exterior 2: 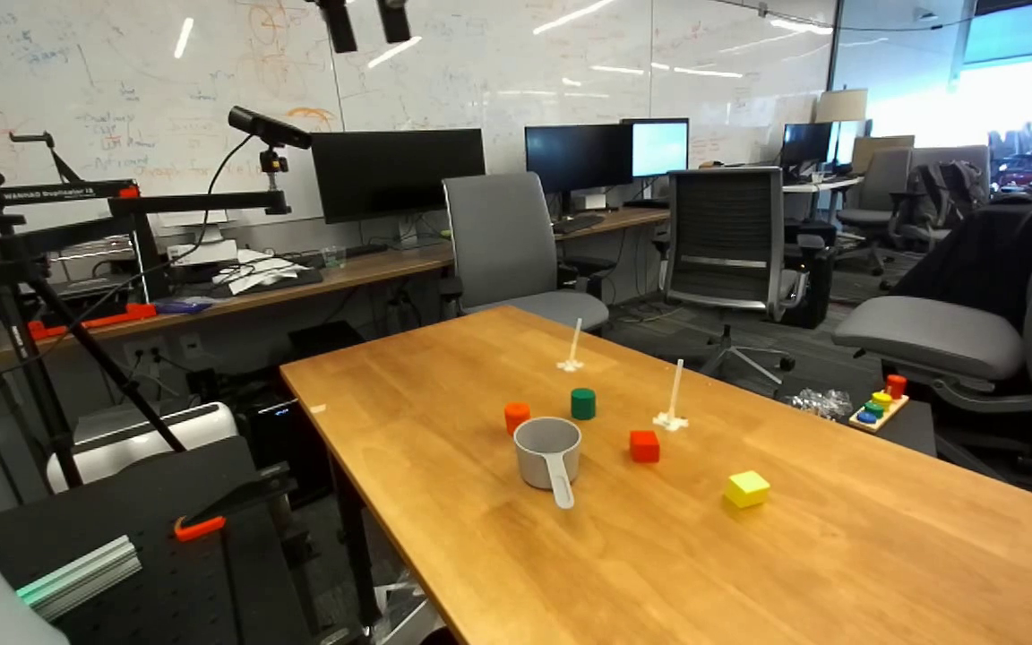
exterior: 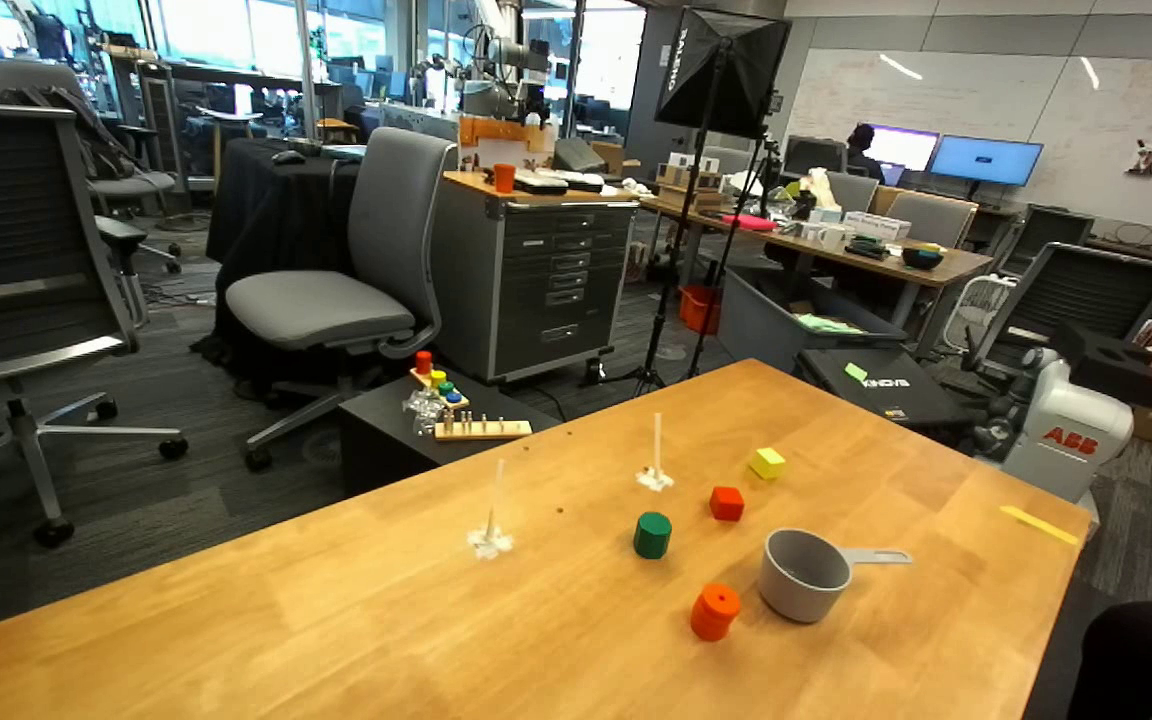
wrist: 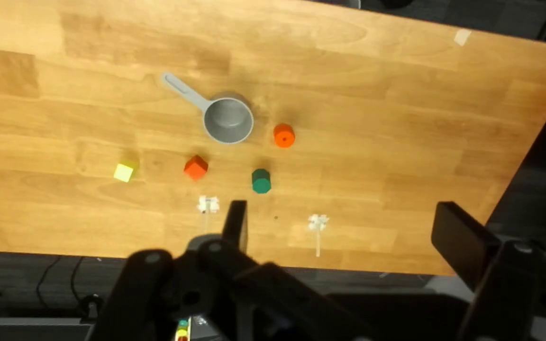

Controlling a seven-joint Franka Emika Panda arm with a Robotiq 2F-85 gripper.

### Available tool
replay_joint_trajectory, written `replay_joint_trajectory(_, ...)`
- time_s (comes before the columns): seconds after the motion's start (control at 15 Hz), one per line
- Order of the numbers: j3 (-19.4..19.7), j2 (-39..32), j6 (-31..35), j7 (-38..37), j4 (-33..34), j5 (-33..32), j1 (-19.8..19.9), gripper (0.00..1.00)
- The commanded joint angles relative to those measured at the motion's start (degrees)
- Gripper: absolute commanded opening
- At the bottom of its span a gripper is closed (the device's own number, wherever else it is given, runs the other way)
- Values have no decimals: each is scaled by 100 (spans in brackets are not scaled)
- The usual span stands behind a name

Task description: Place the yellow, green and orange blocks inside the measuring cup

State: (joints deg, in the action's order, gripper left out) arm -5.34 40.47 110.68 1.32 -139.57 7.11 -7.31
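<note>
The grey measuring cup [exterior: 804,585] [exterior 2: 547,457] [wrist: 228,121] stands upright on the wooden table, its inside bare in the wrist view. An orange cylinder [exterior: 715,612] [exterior 2: 517,417] [wrist: 284,136] stands close beside it, apart from it. A green cylinder [exterior: 652,535] [exterior 2: 583,403] [wrist: 261,181] stands nearby. A yellow cube [exterior: 767,463] [exterior 2: 747,489] [wrist: 124,171] lies farther off. A red-orange cube [exterior: 726,503] [exterior 2: 644,446] [wrist: 195,167] lies between yellow and green. My gripper [wrist: 341,208] is wide open and empty, high above the table; its fingertips [exterior 2: 371,31] show at an exterior view's top edge.
Two thin upright pegs with white tape bases, one [exterior: 657,455] [exterior 2: 677,394] [wrist: 318,225] and another [exterior: 496,510] [exterior 2: 575,345] [wrist: 208,204], stand on the table [exterior: 336,600] near the blocks. A toy stacker [exterior: 438,380] and a peg board [exterior: 483,430] sit on a low black stand beside the table.
</note>
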Motion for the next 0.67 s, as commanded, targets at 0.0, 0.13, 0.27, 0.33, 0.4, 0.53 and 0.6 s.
replay_joint_trajectory(0.0, 130, -1426, 474, -10, 858, -396, 371, 100)
replay_joint_trajectory(0.13, 171, -2107, 812, -225, 1144, -633, 594, 100)
replay_joint_trajectory(0.27, 213, -2831, 973, -530, 1558, -734, 771, 100)
replay_joint_trajectory(0.33, 231, -3139, 1021, -648, 1763, -757, 810, 100)
replay_joint_trajectory(0.4, 269, -3463, 1084, -753, 1926, -756, 846, 100)
replay_joint_trajectory(0.53, 333, -4045, 1054, -903, 2345, -758, 870, 100)
replay_joint_trajectory(0.6, 379, -4285, 1048, -963, 2498, -800, 884, 100)
